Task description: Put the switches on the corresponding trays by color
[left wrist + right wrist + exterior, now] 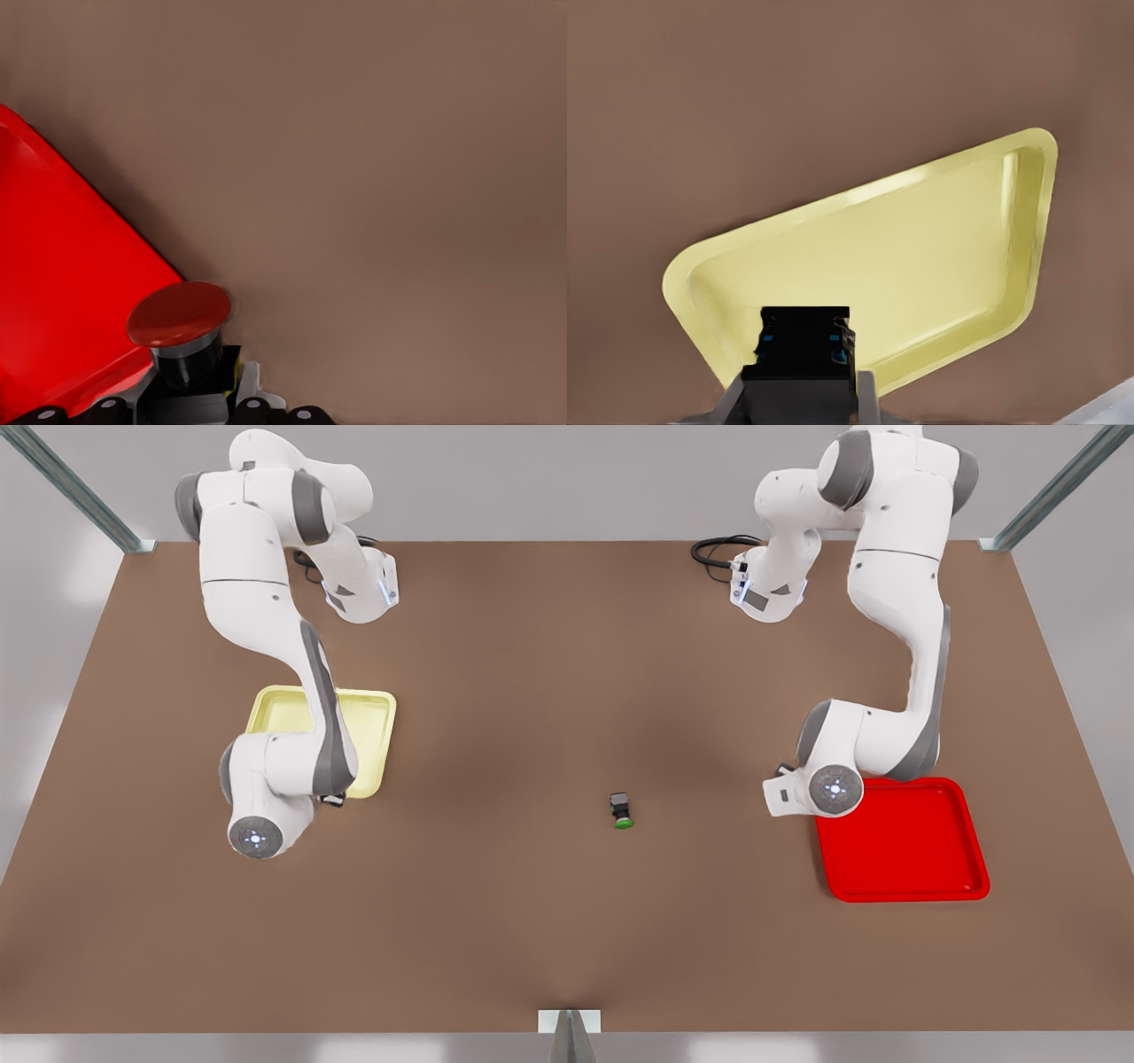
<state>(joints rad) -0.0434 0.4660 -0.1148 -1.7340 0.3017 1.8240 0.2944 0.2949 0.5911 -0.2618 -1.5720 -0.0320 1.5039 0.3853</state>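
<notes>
In the left wrist view my left gripper (190,394) is shut on the red-capped switch (178,314), which hangs at the edge of the red tray (62,292), by one corner. In the right wrist view my right gripper (799,390) is shut on a dark boxy switch body (804,341); its cap is hidden. That switch hangs over the near rim of the pale yellow tray (921,239). In the front view the left arm's wrist (811,788) is at the red tray (912,850) on the right. The right arm's wrist (283,766) covers part of the yellow tray (368,717) on the left.
A green-capped switch (623,811) lies on its side on the brown table (532,921), between the two trays. Metal frame posts stand at the table's far corners, and a bracket (569,1023) sits at the middle of the near edge.
</notes>
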